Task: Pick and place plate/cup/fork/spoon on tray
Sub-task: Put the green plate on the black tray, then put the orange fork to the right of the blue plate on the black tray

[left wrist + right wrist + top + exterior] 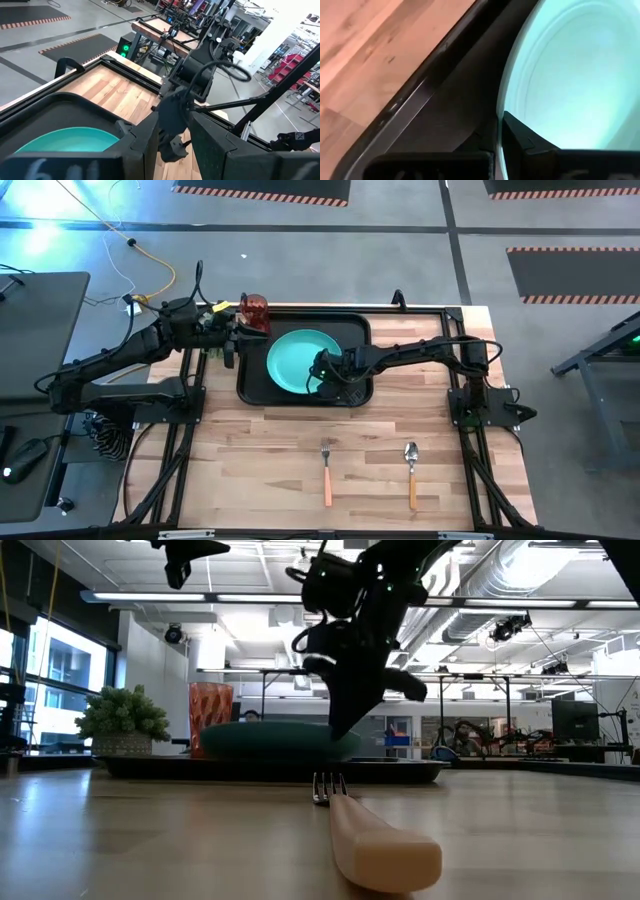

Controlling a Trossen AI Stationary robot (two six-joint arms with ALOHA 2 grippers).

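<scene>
The wooden worktop [260,450] is filling the middle of the high view, with the black tray [252,385] lying at its upper centre. The teal plate [295,358] is sitting inside the tray, covering most of its middle; in the low view the plate [260,737] is showing as a flat dark-green disc at centre frame, resting on the tray [160,768].

The right tool [322,378] is reaching in from the right of the frame and is pinching the plate's lower right edge, its fingers closed thin on the rim. In the right wrist view the fingers [520,137] are meeting on the plate rim [560,75], with the tray wall [435,110] running diagonally beside it.

The left tool [243,323] is hovering at the tray's upper left corner, well above the red-brown cup [254,309], which is standing just outside the tray rim there. In the low view the cup [210,705] is showing at left of centre, beside a green potted plant [123,720].

The fork [326,470] and the spoon [411,470] are lying side by side but apart in the lower centre of the high view, well below the tray, handles pointing to the bottom edge. The fork [375,840] is looming large in the low view's foreground.
</scene>
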